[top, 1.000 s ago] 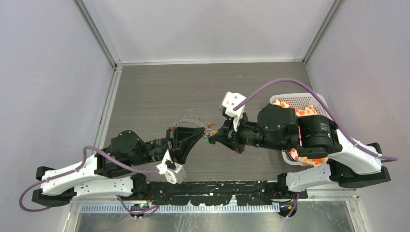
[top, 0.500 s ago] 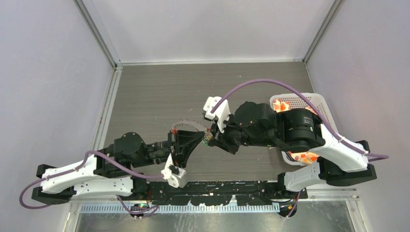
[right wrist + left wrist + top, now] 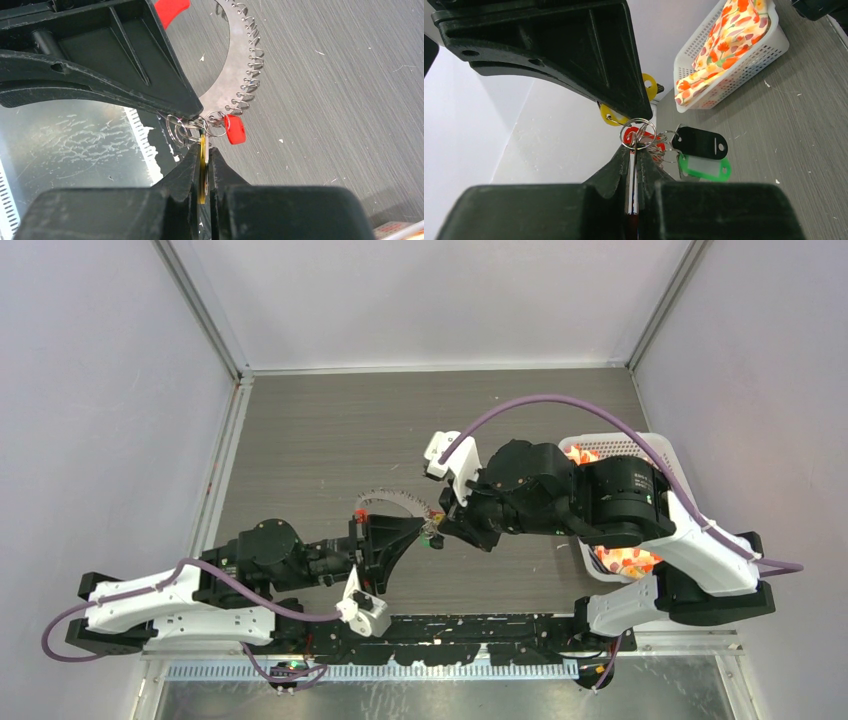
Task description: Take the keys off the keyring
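The keyring [image 3: 396,499] is a thin grey coiled loop with a short red section [image 3: 362,510], held above the table between both grippers. My left gripper [image 3: 414,531] is shut on the keyring's flat band [image 3: 632,170], seen edge-on between its fingers. Small split rings [image 3: 638,134] hang at its tips with black [image 3: 700,142], green [image 3: 704,167], red [image 3: 630,135] and yellow [image 3: 610,115] key tags. My right gripper [image 3: 446,524] is shut on a yellow key tag [image 3: 202,162], right beside the coil [image 3: 246,65] and a red tag [image 3: 235,129].
A white basket [image 3: 655,452] with orange flowered cloth stands at the right, partly under the right arm; it also shows in the left wrist view [image 3: 744,60]. The grey wood-grain table [image 3: 330,430] has walls on three sides and a black rail along its near edge.
My right arm has turned and come down a little, staying close to the left gripper. The left gripper and the keyring have shifted slightly down and toward the near edge. Both grippers stay shut.
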{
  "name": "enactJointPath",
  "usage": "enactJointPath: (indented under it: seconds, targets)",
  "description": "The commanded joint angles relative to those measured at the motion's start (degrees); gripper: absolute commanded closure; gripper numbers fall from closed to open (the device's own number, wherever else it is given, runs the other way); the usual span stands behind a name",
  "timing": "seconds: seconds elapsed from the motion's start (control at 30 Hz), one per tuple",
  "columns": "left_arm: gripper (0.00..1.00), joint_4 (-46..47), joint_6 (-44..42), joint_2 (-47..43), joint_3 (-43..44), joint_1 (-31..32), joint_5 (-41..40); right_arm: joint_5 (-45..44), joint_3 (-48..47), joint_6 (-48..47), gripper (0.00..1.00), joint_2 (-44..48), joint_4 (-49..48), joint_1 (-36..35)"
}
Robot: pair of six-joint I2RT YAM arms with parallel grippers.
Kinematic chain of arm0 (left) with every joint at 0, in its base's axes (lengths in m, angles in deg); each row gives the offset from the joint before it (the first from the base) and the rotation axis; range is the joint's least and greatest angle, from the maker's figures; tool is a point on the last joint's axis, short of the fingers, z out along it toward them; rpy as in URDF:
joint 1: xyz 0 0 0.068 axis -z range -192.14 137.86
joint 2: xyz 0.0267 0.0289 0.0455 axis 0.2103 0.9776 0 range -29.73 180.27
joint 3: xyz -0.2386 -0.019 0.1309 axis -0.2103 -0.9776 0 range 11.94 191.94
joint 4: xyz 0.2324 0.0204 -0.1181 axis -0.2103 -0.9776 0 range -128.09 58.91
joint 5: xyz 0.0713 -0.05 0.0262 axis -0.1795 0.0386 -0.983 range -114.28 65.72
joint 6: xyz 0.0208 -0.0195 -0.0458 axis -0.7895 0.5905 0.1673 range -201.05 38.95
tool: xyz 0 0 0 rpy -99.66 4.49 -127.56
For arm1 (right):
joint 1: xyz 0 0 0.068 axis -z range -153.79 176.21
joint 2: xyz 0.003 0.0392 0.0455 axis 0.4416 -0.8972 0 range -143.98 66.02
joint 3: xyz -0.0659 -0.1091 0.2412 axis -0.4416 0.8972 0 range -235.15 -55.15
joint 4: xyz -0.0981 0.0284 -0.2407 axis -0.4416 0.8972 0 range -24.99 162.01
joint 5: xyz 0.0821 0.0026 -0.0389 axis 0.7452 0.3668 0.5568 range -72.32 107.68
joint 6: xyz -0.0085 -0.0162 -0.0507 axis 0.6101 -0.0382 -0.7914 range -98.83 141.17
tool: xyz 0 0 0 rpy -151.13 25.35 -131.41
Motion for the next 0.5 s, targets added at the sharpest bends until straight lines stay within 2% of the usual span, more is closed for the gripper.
enactJointPath:
  seconds: [0.0,0.23,0.47]
  targets:
    - [1.00,2.15,-0.12,-1.01,0.42,0.72,-0.24,-1.51,-2.06,-0.86,0.99,0.09,-2.25,0.65]
    - [1.00,7.76,4.72,-3.77,-2.57,0.71,-1.84,-1.60,-0.23,-0.02,0.99,2.16,-4.01,0.59]
    - [1.00,14.22,9.58,-3.76,-4.89,0.71,-7.30,-0.61,0.46,0.37,0.99,3.28,-4.71,0.67]
